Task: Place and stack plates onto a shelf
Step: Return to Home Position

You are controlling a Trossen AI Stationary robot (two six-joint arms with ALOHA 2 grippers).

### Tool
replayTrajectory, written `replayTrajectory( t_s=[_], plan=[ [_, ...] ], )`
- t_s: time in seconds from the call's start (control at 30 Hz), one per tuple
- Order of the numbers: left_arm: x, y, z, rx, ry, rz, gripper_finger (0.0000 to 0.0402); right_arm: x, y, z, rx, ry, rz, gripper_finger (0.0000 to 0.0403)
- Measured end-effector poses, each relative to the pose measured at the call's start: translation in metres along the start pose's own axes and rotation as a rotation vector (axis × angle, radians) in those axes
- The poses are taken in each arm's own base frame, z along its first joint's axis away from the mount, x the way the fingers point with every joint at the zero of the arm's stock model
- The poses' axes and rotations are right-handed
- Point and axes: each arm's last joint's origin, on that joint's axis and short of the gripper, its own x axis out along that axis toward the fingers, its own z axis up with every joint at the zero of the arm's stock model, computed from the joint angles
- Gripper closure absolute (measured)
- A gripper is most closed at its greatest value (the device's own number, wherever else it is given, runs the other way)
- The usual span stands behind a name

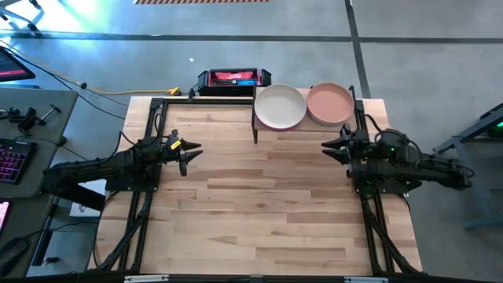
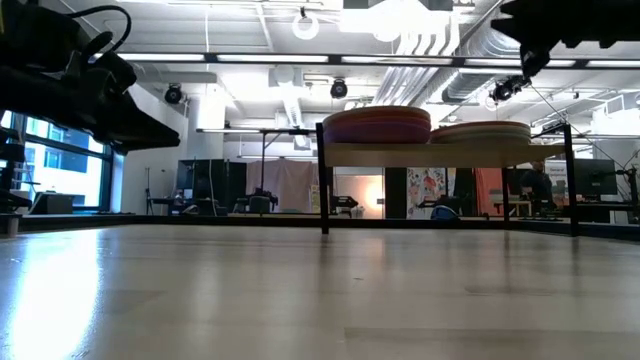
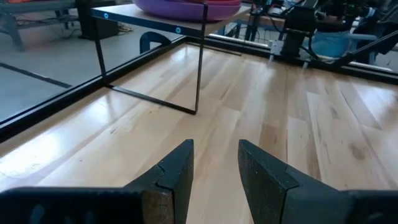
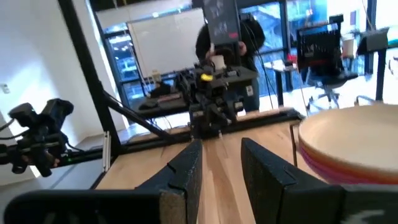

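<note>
Gleaming wooden tabletop (image 2: 300, 290), bright workshop (image 2: 240, 160) beyond

A pale wooden tabletop (image 1: 267, 212) made of long butcher-block strips fills the middle of the scene. Just beyond its far edge sits a black box with a red top (image 1: 233, 78). A yellow cable end (image 1: 174, 91) lies near the box on the grey concrete floor (image 1: 424, 55). Off the left side stands a grey side desk (image 1: 43, 106), and a keyboard with pink-lit keys (image 1: 9, 163) shows at the very edge. In the room behind, a person in dark clothing (image 4: 227, 28) shows beside a whiteboard (image 4: 163, 46), with a black office chair (image 4: 323, 53) nearby. White ducts (image 2: 470, 40) run along the ceiling.
</note>
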Motion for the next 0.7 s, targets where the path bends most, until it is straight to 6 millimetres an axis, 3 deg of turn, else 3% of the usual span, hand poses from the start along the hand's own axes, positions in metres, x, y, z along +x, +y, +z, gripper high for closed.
replayTrajectory(
  t_s=[0.13,0.27,0.4,0.7],
  plan=[
    [0.000,0.000,0.000,0.018,0.000,0.003,0.0289,-0.003,0.000,-0.003,-0.022,-0.043,0.019,0.0308],
    [0.000,0.000,0.000,0.066,0.000,0.002,0.0289,0.001,-0.008,-0.037,0.046,-0.097,0.013,0.0308],
    [0.000,0.000,0.000,0.068,0.000,0.002,0.0289,0.000,-0.013,-0.055,0.063,-0.165,-0.040,0.0308],
    [0.000,0.000,0.000,0.067,0.000,0.002,0.0289,0.000,-0.019,-0.078,0.066,-0.061,-0.090,0.0308]
  ],
)
